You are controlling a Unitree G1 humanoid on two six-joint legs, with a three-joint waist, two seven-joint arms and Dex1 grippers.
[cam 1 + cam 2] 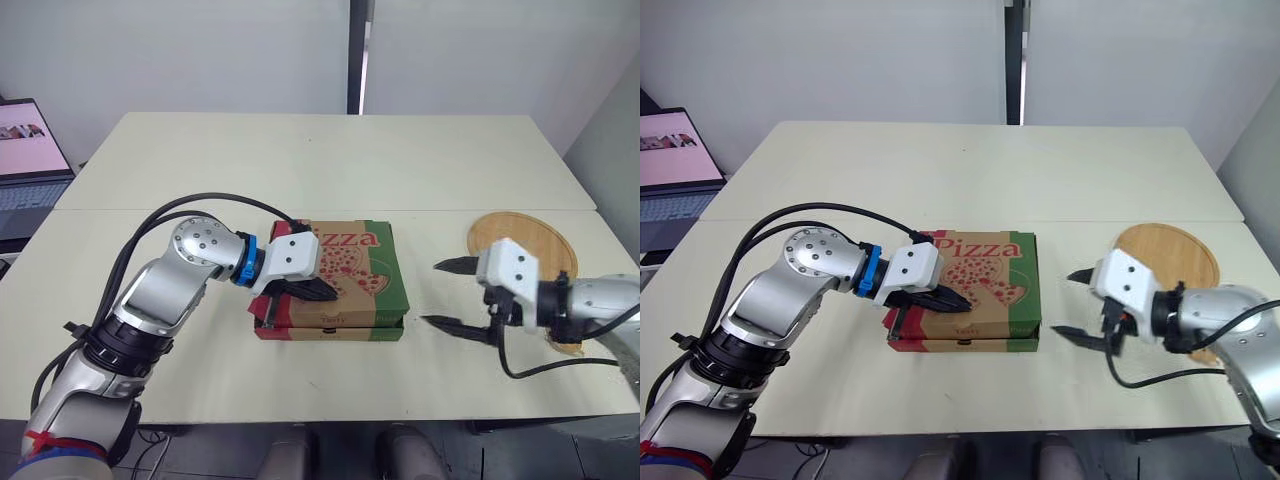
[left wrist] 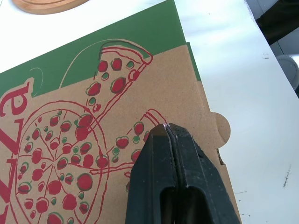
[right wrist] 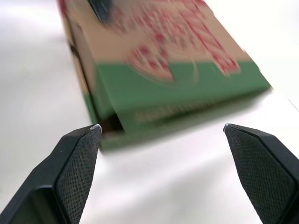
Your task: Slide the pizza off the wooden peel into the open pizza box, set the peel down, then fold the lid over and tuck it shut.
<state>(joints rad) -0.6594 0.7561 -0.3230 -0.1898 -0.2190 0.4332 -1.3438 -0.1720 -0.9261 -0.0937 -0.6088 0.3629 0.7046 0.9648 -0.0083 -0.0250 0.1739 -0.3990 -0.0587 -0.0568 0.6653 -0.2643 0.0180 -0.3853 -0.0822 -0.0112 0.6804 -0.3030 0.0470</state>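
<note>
My left pincer [image 1: 330, 294], pressed together, rests on the lid [image 2: 140, 93] of the box [image 1: 330, 322] on the worktop [image 1: 300, 160], so I should push down flat while my spread right pincer [image 1: 432, 293] is clear of its side.

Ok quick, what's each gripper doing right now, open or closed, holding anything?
Left gripper: closed, holding nothing, tips over the box lid.
Right gripper: open, empty, beside the box.

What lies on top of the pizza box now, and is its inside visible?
The left gripper, shut, rests on the closed lid of the pizza box, near the front edge. The inside cannot be seen, because the lid covers it.
</note>
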